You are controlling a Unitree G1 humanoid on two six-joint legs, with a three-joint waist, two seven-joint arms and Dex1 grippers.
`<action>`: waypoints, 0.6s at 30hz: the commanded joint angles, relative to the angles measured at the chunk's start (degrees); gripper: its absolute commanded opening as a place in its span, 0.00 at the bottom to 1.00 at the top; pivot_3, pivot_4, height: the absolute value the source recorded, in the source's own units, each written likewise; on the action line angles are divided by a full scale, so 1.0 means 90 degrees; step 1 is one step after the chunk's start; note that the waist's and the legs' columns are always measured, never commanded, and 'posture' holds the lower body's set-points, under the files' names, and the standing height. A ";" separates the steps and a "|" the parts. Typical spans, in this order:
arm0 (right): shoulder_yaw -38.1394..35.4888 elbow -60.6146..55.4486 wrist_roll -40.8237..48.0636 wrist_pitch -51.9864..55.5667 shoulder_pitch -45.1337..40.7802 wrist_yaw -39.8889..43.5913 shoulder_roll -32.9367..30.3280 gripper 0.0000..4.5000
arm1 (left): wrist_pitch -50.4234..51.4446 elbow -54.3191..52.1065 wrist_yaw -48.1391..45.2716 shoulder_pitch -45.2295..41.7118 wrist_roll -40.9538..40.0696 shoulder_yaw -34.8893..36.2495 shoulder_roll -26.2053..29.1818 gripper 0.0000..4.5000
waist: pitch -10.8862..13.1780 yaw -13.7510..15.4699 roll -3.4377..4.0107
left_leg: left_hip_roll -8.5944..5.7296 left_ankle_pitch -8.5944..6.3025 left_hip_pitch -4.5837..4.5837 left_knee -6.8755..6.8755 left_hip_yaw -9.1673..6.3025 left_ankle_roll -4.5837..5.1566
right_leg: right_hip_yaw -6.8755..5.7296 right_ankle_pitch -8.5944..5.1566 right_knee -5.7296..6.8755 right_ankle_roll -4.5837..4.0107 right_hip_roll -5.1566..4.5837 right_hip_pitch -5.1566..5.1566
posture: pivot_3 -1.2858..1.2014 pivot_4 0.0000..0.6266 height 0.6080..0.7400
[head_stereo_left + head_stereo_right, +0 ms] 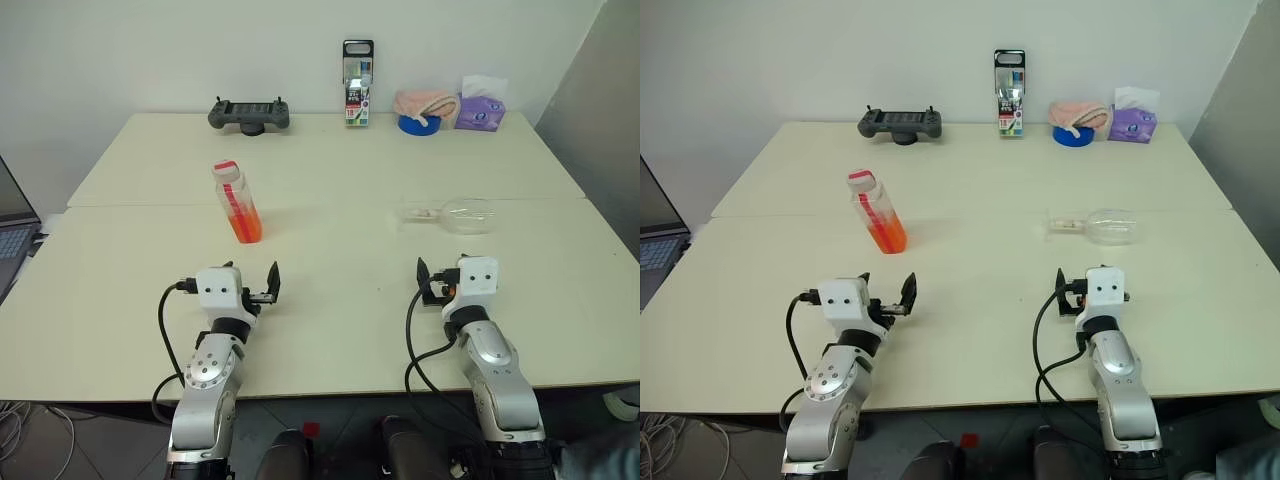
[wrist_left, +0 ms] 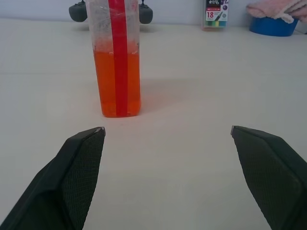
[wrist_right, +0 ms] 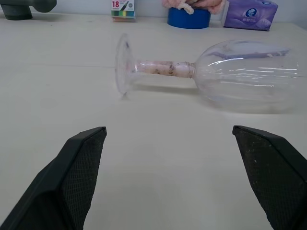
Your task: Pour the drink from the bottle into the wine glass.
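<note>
On bench, left half: bottle upright, capped, drink filling lower part. Wine glass on its side on right half, foot toward bottle, bowl edges faint. Left gripper wide open, empty, short of bottle. Right gripper wide open, empty, short of glass.

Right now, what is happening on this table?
Nothing is held yet. The left gripper and the right gripper are both open, low over the table. The bottle stands upright ahead of the left gripper, capped, with orange-red drink in its lower part. The wine glass lies on its side ahead of the right gripper, so pouring has not begun.
</note>
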 commanded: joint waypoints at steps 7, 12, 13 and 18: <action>0.0275 -0.0482 0.0214 -0.0050 0.0064 0.0699 -0.0260 1.00 | -0.0090 -0.0257 0.0255 0.0034 0.0104 0.0144 -0.0094 0.99 | 0.0001 -0.0002 -0.0001 | 0.0000 0.0000 0.0000 0.0001 -0.0001 0.0000 | 0.0000 0.0000 0.0000 0.0000 0.0000 0.0000 | 0.52 0.24 1.00; 0.0900 -0.0631 0.0617 0.0325 -0.0651 0.2066 -0.0832 1.00 | 0.0073 0.0189 0.0558 -0.0764 0.0236 0.0107 -0.0192 0.99 | 0.0007 -0.0002 -0.0011 | -0.0001 0.0000 0.0000 0.0004 -0.0001 0.0000 | -0.0002 0.0001 0.0001 0.0002 0.0000 0.0002 | 0.52 0.24 1.00; 0.0982 -0.0664 0.0838 0.0559 -0.0904 0.2372 -0.0922 1.00 | 0.0106 0.0322 0.0676 -0.0990 0.0271 0.0149 -0.0222 0.99 | 0.0007 -0.0002 -0.0012 | -0.0002 0.0000 0.0001 0.0005 -0.0001 0.0000 | -0.0002 0.0003 0.0001 0.0004 0.0001 0.0002 | 0.52 0.24 1.00; 0.1017 -0.0190 0.1370 0.1153 -0.2273 0.3161 -0.1124 1.00 | 0.0108 0.1180 0.1182 -0.2127 0.0579 0.0333 -0.0149 0.99 | 0.0008 -0.0002 -0.0014 | 0.0000 0.0000 0.0000 0.0003 -0.0006 0.0000 | -0.0005 0.0007 -0.0001 0.0008 0.0007 0.0002 | 0.52 0.24 1.00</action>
